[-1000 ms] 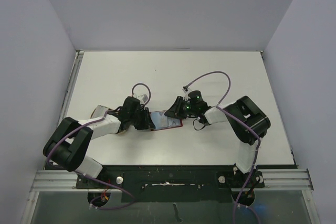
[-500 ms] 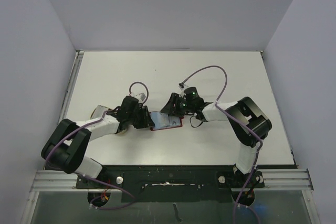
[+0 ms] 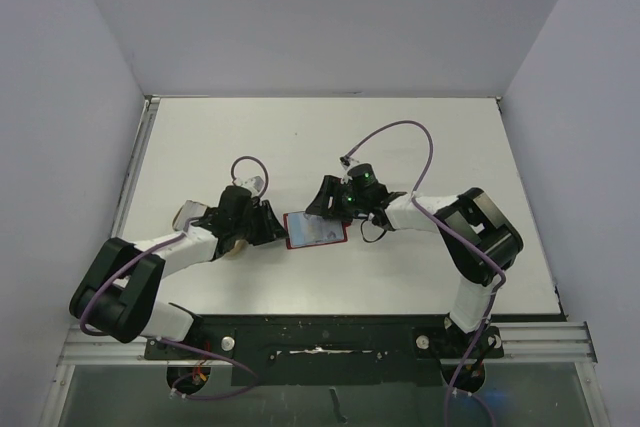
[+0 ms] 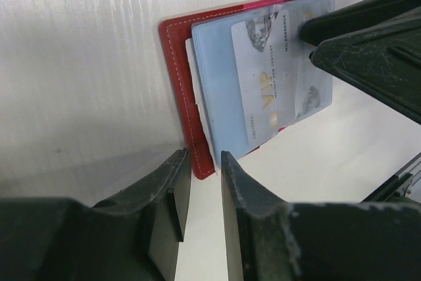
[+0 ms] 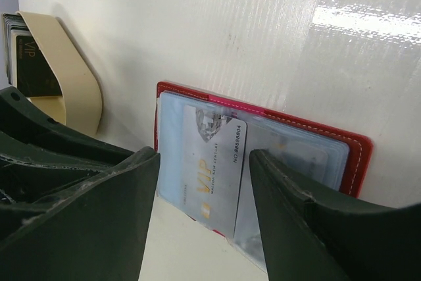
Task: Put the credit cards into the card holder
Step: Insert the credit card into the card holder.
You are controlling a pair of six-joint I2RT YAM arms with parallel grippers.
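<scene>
The white table (image 3: pixel 420 137) is bare from 10 round to 3 o'clock, as far as the walls (image 3: pixel 60 97) that close it in. Both arms crowd the middle near the 6 o'clock edge.

The red card holder (image 3: pixel 316 230) lies open and flat there, with white stitching along its border and a clear sleeve (image 4: pixel 220 90) inside. A pale blue-grey VIP card (image 4: pixel 273 90) lies tilted on that sleeve; I cannot tell whether it is tucked in.

At the holder's 9 o'clock, a tan dish (image 5: pixel 66 77) holds darker cards (image 5: pixel 20 57).

The left gripper (image 4: pixel 205 169) sits at the holder's 9 o'clock edge with its jaws narrowly parted and empty, the red corner at their mouth. The right gripper (image 5: pixel 204 162), at 1 o'clock, gapes wide over the card and holds nothing.
</scene>
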